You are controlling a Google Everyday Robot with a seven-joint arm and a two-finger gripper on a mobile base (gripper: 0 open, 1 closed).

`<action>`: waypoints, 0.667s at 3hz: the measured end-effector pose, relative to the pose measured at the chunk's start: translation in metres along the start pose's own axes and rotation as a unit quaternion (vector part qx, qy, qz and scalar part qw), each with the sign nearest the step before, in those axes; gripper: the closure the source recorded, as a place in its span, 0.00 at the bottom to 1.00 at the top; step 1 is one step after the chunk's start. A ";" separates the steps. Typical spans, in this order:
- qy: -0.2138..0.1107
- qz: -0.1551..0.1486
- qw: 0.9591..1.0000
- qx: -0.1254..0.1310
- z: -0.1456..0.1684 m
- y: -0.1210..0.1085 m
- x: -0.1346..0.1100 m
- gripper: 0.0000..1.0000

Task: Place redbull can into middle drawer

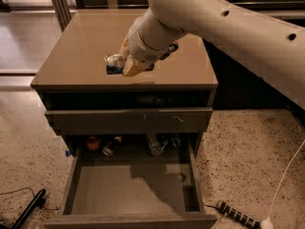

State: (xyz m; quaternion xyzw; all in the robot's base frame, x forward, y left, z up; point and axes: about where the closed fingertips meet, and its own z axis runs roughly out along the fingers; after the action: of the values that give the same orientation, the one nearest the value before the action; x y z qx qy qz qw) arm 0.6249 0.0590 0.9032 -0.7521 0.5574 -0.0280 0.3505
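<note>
redbull can pinched between gripper fingers over cabinet top; scratched drawer front shut below, middle drawer open underneath

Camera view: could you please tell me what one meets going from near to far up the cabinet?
Open middle drawer → orange-red round thing at its back → scratched drawer front → cabinet top, above whose front part the gripper holds the redbull can.

single view | high front, facing down | close | hand over cabinet top
</note>
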 end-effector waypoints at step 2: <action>-0.002 0.007 0.999 -0.039 0.037 0.035 0.011 1.00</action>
State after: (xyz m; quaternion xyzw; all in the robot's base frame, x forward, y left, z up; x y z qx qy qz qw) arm 0.6164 0.0638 0.8521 -0.7610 0.5627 -0.0021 0.3228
